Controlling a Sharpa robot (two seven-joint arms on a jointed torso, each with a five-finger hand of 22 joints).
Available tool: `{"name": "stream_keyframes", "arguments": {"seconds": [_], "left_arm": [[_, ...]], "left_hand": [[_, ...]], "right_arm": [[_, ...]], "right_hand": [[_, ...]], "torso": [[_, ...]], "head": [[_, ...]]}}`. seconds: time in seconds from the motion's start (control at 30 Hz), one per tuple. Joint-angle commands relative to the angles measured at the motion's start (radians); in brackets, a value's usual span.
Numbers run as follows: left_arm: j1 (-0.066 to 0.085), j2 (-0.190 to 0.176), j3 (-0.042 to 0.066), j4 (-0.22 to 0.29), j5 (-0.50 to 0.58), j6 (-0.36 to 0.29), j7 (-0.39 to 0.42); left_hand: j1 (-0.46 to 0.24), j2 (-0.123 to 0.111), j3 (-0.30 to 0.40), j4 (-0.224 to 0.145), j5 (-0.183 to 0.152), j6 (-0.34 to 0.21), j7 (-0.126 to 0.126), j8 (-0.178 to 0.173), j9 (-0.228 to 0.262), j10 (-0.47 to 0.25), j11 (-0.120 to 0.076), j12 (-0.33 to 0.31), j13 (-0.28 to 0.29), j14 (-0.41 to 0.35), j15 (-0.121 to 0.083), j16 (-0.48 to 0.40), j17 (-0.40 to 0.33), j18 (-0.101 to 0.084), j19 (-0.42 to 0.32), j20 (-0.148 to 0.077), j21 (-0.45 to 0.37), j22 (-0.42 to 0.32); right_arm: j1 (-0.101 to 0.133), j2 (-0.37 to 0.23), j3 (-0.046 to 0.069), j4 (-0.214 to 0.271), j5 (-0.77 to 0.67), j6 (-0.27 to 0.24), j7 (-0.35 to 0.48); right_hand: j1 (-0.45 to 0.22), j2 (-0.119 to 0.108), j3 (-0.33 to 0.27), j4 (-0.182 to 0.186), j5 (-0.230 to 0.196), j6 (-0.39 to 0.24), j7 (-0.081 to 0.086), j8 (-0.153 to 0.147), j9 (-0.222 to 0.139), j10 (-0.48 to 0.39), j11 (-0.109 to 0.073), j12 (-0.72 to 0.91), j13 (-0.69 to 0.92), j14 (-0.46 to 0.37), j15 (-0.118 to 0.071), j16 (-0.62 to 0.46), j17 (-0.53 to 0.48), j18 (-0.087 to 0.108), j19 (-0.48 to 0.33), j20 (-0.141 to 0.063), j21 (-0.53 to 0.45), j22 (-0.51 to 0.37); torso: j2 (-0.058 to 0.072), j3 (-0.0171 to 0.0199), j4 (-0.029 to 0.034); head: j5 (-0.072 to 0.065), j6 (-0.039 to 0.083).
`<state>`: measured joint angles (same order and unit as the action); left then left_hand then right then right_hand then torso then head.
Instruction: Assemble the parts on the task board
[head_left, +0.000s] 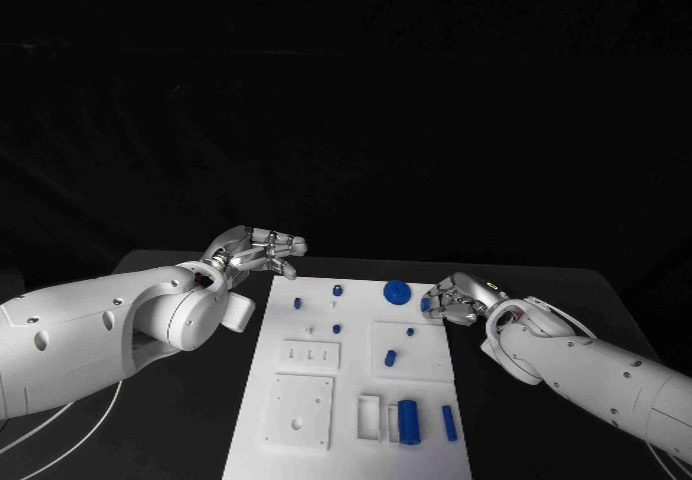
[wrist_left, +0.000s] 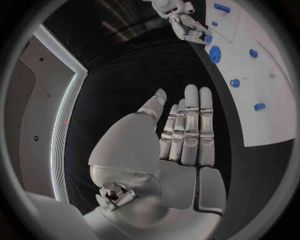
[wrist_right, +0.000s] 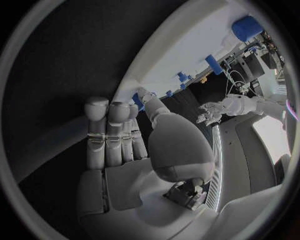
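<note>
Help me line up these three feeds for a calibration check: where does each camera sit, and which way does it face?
Head view: on the robot's head, looking down at the task board; both arms enter, left hand, right hand.
Left wrist view: behind the left hand, fingers extended, board's edge beyond.
Right wrist view: behind the right hand, fingers extended toward the board.
Shared: the blue disc appears in head and left wrist views; each wrist view catches the other hand.

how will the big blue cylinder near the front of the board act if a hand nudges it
The blue cylinder lies on its side on the task board, so it would probably roll sideways. It looks like rigid plastic, likely light and stiff. Its smooth surface may slip between fingers.
</note>
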<state>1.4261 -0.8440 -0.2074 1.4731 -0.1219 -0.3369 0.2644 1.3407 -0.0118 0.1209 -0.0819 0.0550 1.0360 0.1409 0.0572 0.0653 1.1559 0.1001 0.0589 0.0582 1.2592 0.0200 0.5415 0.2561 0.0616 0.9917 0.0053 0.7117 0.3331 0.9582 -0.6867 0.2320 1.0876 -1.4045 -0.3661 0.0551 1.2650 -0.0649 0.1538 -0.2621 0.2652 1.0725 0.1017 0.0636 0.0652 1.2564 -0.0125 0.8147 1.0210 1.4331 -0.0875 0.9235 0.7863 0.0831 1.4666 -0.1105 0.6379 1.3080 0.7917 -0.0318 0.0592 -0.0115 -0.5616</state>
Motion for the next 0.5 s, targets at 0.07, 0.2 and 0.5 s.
{"name": "stream_keyframes", "arguments": {"seconds": [0.07,0.2,0.5], "left_arm": [[0.000,0.000,0.001,0.000,-0.006,0.015,0.006],[0.000,-0.001,0.001,-0.001,-0.006,0.015,0.006],[0.000,-0.003,0.001,-0.002,-0.006,0.014,0.005]], "left_hand": [[-0.007,0.003,-0.003,-0.001,0.007,-0.006,-0.003,0.006,0.001,-0.002,0.000,0.001,0.001,-0.001,0.003,-0.004,0.000,0.019,-0.006,-0.001,0.001,-0.001],[-0.007,0.003,-0.003,-0.001,0.007,-0.006,-0.003,0.006,0.001,-0.002,0.000,0.001,0.001,-0.001,0.003,-0.004,0.000,0.019,-0.006,-0.001,0.001,-0.001],[-0.007,0.003,-0.003,-0.001,0.007,-0.006,-0.003,0.006,0.001,-0.002,0.000,0.001,0.001,-0.001,0.003,-0.004,0.000,0.019,-0.006,-0.001,0.001,-0.001]], "right_arm": [[-0.004,-0.002,-0.001,0.002,-0.003,0.014,0.002],[-0.004,-0.006,-0.001,0.001,-0.008,-0.002,-0.005],[-0.005,-0.030,-0.001,0.019,-0.018,-0.006,-0.018]], "right_hand": [[0.019,-0.022,-0.075,0.021,0.018,-0.098,0.014,0.001,-0.001,-0.021,0.010,-0.022,-0.016,0.000,0.010,-0.007,0.001,0.011,0.047,0.011,-0.011,0.037],[0.100,-0.086,-0.116,0.168,0.017,-0.368,0.035,-0.012,-0.014,-0.050,0.023,-0.048,-0.052,-0.005,0.022,-0.007,0.004,0.027,0.045,0.025,-0.022,0.046],[0.236,-0.161,-0.166,0.402,0.034,-0.490,0.050,-0.018,-0.020,-0.071,0.035,-0.038,-0.081,-0.016,0.029,-0.007,0.018,0.030,0.044,0.031,-0.046,0.063]], "torso": [[0.001,0.0010,-0.0021],[0.001,0.0008,-0.0031],[0.000,-0.0003,-0.0013]], "head": [[0.001,-0.001],[0.000,0.002],[-0.004,0.007]]}}
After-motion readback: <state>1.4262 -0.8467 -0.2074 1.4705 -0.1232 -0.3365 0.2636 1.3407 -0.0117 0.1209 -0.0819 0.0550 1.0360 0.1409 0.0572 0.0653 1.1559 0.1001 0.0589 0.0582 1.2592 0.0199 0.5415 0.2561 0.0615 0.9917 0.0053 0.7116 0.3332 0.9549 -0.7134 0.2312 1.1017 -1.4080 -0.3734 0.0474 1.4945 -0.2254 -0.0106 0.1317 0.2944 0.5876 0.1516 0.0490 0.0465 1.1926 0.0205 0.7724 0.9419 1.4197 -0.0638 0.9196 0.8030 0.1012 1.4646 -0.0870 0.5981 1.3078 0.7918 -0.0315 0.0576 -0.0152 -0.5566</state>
